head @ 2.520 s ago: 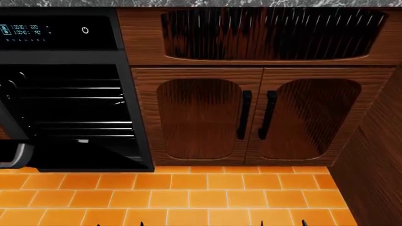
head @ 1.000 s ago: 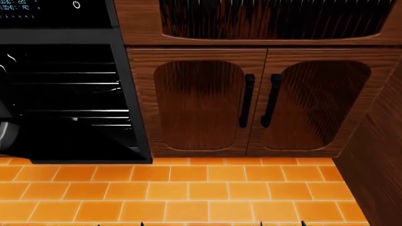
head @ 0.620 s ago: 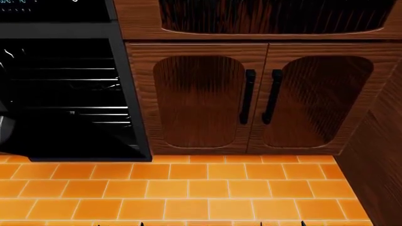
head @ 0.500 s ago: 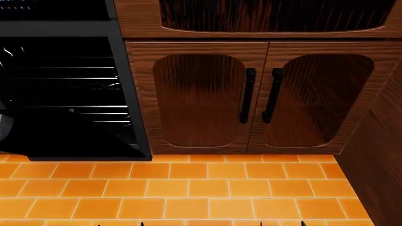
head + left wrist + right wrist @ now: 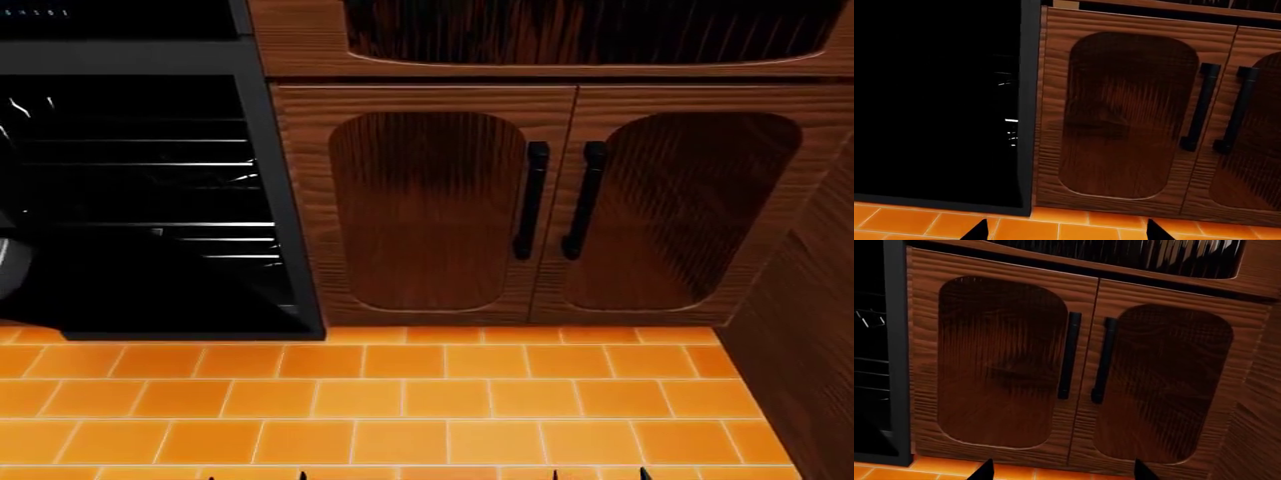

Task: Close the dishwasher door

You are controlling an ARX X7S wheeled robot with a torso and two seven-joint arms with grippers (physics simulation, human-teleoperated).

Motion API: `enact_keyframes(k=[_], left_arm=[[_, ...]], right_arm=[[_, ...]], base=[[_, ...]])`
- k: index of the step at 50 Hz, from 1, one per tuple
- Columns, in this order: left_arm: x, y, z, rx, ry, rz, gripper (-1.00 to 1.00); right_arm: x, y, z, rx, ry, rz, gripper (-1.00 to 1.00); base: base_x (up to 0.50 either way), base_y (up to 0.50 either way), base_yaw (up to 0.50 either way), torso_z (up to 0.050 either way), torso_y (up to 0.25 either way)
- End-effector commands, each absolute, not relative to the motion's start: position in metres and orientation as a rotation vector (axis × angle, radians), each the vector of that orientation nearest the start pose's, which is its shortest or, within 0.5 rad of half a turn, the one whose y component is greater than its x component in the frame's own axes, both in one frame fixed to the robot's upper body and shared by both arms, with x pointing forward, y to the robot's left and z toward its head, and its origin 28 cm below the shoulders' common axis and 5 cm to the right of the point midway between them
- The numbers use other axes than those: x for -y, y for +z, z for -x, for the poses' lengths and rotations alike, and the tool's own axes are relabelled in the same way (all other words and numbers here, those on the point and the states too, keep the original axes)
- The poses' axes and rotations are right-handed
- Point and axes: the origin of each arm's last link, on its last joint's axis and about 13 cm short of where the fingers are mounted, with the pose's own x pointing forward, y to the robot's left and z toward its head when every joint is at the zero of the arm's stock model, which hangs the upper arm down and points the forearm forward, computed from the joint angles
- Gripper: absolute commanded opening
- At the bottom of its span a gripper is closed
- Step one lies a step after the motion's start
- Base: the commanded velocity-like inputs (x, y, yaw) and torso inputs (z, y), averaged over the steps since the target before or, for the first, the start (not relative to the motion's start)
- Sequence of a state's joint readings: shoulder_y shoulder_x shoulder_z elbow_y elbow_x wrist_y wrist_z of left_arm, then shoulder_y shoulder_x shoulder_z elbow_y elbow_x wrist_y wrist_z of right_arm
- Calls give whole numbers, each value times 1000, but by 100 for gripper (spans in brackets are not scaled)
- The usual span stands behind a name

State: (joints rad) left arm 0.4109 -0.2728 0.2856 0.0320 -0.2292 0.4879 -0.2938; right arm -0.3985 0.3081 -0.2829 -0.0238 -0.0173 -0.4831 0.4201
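Left claw (image 5: 1067, 234) shows only as two dark fingertips spread wide, released, with nothing but orange floor tiles (image 5: 1074, 230) between them. The right claw (image 5: 1063, 473) is the same: two tips well apart, holding nothing, low over the floor just in front of the cabinets.

From the left wrist view you get the dishwasher's dark cavity (image 5: 934, 100) filling one side, almost pure black with a few glints, its black frame butting against the brown cabinet door (image 5: 1127, 115). No part of the black door panel can be made out there. The right wrist view faces the pair of arched cabinet doors squarely, their black bar handles (image 5: 1069, 355) side by side, and catches only a strip of the cavity.

Only the head view gives the whole scene. The wire racks (image 5: 147, 170) are lit inside the gaping cavity and a trace of blue display (image 5: 40, 12) sits above it. At the picture's far left edge is a sliver of the dishwasher door (image 5: 11, 270), grey and black, swung away from the cavity and mostly cut off. It lies off to the left of both claws, nearer the left one and touching neither. A wooden side wall (image 5: 801, 340) closes the floor's right edge.
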Motion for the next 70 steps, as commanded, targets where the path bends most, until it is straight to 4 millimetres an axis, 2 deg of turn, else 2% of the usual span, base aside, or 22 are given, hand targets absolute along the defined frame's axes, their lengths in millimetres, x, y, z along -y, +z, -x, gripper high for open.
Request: enact_keyframes(k=[1, 70], left_arm=[[-211, -17, -94, 21, 20, 91, 100], [-211, -17, -95, 21, 19, 92, 100]], right_arm=[[109, -17, -97, 98, -23, 154, 100], [108, -18, -96, 94, -19, 159, 100]], base=[[0, 188, 0, 0, 0], [0, 187, 0, 0, 0]])
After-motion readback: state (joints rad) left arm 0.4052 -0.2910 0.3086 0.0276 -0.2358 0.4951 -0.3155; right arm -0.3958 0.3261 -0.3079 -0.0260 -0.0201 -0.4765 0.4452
